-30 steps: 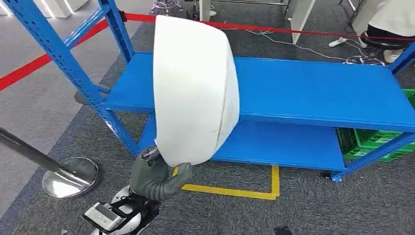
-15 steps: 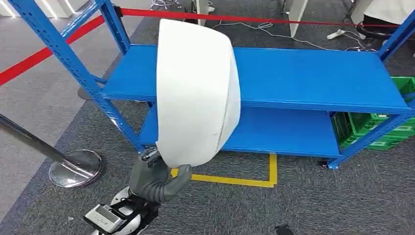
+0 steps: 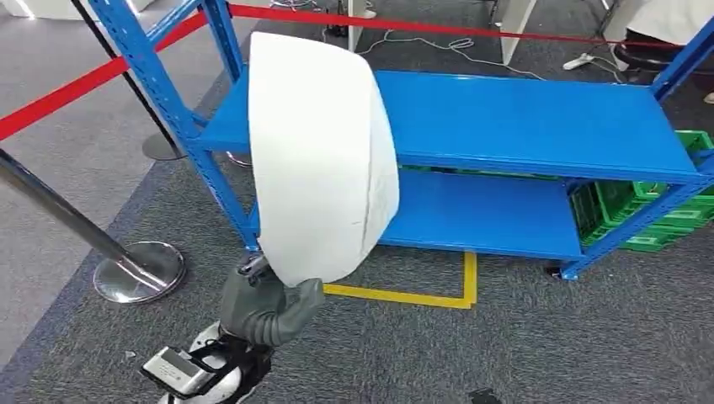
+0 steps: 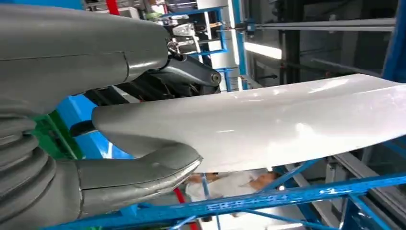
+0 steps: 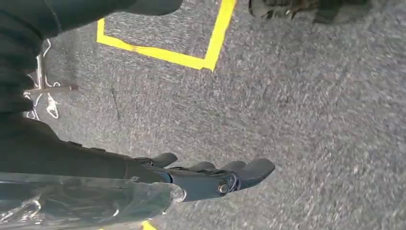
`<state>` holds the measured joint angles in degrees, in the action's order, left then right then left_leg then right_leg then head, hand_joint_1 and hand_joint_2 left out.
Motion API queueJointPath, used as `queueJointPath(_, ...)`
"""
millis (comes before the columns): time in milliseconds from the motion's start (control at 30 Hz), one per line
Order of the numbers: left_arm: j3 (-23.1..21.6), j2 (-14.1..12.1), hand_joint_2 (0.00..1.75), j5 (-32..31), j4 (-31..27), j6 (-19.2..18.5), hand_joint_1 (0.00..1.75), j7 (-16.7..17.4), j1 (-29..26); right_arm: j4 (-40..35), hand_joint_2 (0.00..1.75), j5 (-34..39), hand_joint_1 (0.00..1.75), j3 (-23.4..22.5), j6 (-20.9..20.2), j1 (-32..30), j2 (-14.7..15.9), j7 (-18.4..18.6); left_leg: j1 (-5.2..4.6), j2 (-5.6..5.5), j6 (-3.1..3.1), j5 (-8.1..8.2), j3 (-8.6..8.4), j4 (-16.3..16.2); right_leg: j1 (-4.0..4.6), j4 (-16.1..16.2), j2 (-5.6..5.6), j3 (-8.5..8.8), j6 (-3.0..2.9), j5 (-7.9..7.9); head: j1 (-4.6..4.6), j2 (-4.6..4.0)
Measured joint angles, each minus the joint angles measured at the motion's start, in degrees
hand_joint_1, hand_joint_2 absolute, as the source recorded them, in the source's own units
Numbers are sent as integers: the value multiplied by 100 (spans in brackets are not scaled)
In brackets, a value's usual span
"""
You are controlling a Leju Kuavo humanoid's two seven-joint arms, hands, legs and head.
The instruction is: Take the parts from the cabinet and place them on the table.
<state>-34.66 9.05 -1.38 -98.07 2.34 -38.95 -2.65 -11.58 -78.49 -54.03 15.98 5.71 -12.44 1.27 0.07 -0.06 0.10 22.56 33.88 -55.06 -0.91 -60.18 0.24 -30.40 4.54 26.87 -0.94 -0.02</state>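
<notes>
Left hand (image 3: 268,307) grips the lower edge of a large white curved panel (image 3: 320,156), thumb (image 4: 139,175) under it and dark fingers (image 4: 189,76) over it. Held in front of the blue shelving rack (image 3: 539,126), the panel stands upright, long axis pointing up. Right hand (image 5: 210,177) hangs above grey carpet (image 5: 311,120), fingers straight, holding nothing.

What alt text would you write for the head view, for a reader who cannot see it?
The left robot hand grips the lower edge of a large white curved panel, held upright in front of a blue shelf rack. Grey carpet with yellow tape lies below; a red barrier band and metal post stand at the left.
</notes>
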Motion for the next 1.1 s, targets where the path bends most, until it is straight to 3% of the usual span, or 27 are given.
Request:
queueJointPath(33,11,0,175,0,0,-9,175,0,4,0,175,-17,0,11,-33,26,-9,-30,-27,2,-34,-19,70,-33,32,317,20,220,-11,156,11,0)
queueJointPath(67,13,5,175,0,0,-15,175,0,5,0,175,-29,0,26,-48,31,-9,-44,-39,3,-70,-76,81,-52,31,309,42,168,-104,142,-18,0)
queueJointPath(100,13,7,175,2,0,-31,175,0,9,0,175,-35,0,35,-61,29,-9,-46,-36,1,-92,-115,93,-56,35,300,41,135,-122,129,-4,0)
queueJointPath(167,15,9,175,4,0,-42,175,0,7,2,175,-37,0,42,-98,4,-11,-44,-35,-6,-152,-187,140,-52,36,269,30,-3,-238,53,-2,0)
queueJointPath(200,13,11,175,18,0,-42,175,0,5,4,175,-42,0,42,-112,11,-13,-42,-23,-2,-187,-1,218,-163,23,270,18,-18,-316,-5,-22,0)
queueJointPath(233,15,11,175,17,0,-44,175,0,6,2,175,-46,0,42,-114,14,-13,-42,-22,-2,-213,319,297,-409,25,271,15,-92,-369,-58,-61,0)
queueJointPath(300,13,9,175,20,0,-46,175,0,13,4,175,-57,0,50,-114,18,-13,-42,-16,-2,-245,967,517,-1248,38,267,11,-248,-406,-187,-68,0)
queueJointPath(333,13,9,175,31,0,-48,175,0,12,2,175,-66,0,50,-116,17,-11,-33,-16,-2,-245,1146,595,-1632,46,263,6,-326,-407,-246,-70,0)
queueJointPath(367,15,5,175,44,0,-50,175,0,12,2,175,-72,0,50,-120,17,-7,-20,-16,-2,-236,1141,601,-1865,56,259,1,-408,-406,-308,-66,0)
queueJointPath(433,22,2,175,52,0,-55,175,0,20,2,175,-92,0,55,-140,28,-4,-18,-21,-2,-185,733,310,-1648,80,253,-5,-580,-408,-442,-68,0)
queueJointPath(467,22,5,175,52,0,-59,175,0,32,2,175,-98,0,61,-153,38,-4,-31,-32,-2,-140,543,28,-1280,91,253,-1,-662,-402,-515,-66,0)
queueJointPath(500,22,7,175,52,0,-61,175,0,49,2,175,-118,0,72,-166,45,-4,-48,-49,-3,-94,486,-319,-820,91,253,9,-722,-387,-581,-68,0)
queueJointPath(533,24,16,175,52,-2,-61,175,0,69,2,175,-138,0,81,-177,52,-4,-64,-75,-3,-51,621,-719,-321,98,246,16,-758,-363,-634,-68,0)
queueJointPath(567,26,26,175,52,-15,-61,175,0,91,2,175,-144,0,90,-195,57,-4,-79,-84,-1,-34,769,-946,154,114,246,11,-793,-333,-698,-59,0)
queueJointPath(600,28,22,175,52,-15,-61,175,0,95,2,175,-158,0,94,-197,62,-4,-79,-105,-9,-46,700,-863,104,94,301,7,-794,-306,-798,-48,0)
queueJointPath(667,37,18,175,52,-13,-59,175,0,81,2,175,-171,0,103,-225,50,-4,-63,-114,-8,15,594,-772,118,90,367,2,-821,-237,-927,-79,0)
queueJointPath(700,46,18,175,46,-15,-44,175,0,83,2,175,-166,0,103,-249,37,4,-31,-72,3,45,544,-725,140,70,339,8,-866,-213,-860,-98,0)
queueJointPath(733,50,18,175,35,-18,-28,175,0,82,2,175,-144,0,103,-273,17,4,-11,-72,-2,91,486,-663,139,77,171,2,-945,-176,-541,-68,0)
queueJointPath(800,68,18,175,55,-63,11,175,0,72,2,175,-61,0,96,-317,26,7,124,-69,2,115,354,-535,137,69,-667,0,-1149,-125,188,-11,0)
queueJointPath(833,72,18,175,68,-66,11,175,0,70,2,175,-22,0,94,-317,36,11,173,-70,8,115,286,-459,133,69,-1153,1,-1255,-113,382,-15,0)
queueJointPath(867,79,15,175,79,-66,13,175,0,65,2,175,-5,0,90,-317,36,18,196,-70,11,111,225,-383,129,70,-1489,1,-1298,-103,382,-11,0)
queueJointPath(933,90,15,175,87,-68,13,175,0,54,2,175,15,0,83,-317,28,28,234,-68,12,92,110,-239,121,66,-1470,0,-1066,-101,-27,-11,0)
queueJointPath(967,94,15,175,90,-74,13,175,0,54,0,175,20,0,81,-317,31,37,236,-62,9,72,65,-175,113,60,-1089,0,-755,-103,-215,-11,0)
queueJointPath(1000,98,15,175,92,-81,13,175,0,54,-4,175,20,0,79,-317,43,42,236,-56,2,45,27,-131,95,50,-519,-3,-332,-98,-253,-13,0)
queueJointPath(1033,101,18,175,96,-90,13,175,0,50,-7,175,19,0,77,-317,66,42,236,-82,-1,13,6,-104,64,39,68,0,86,-76,-21,-7,0)
queueJointPath(1067,103,18,175,94,-112,13,175,0,55,-7,175,20,0,74,-317,92,42,236,-100,1,-2,-3,-74,17,55,395,31,296,-143,106,-7,0)
queueJointPath(1100,105,20,175,96,-118,13,175,0,55,-7,175,20,0,74,-324,104,42,236,-107,4,-30,-37,-71,6,54,362,27,230,-192,118,-20,0)
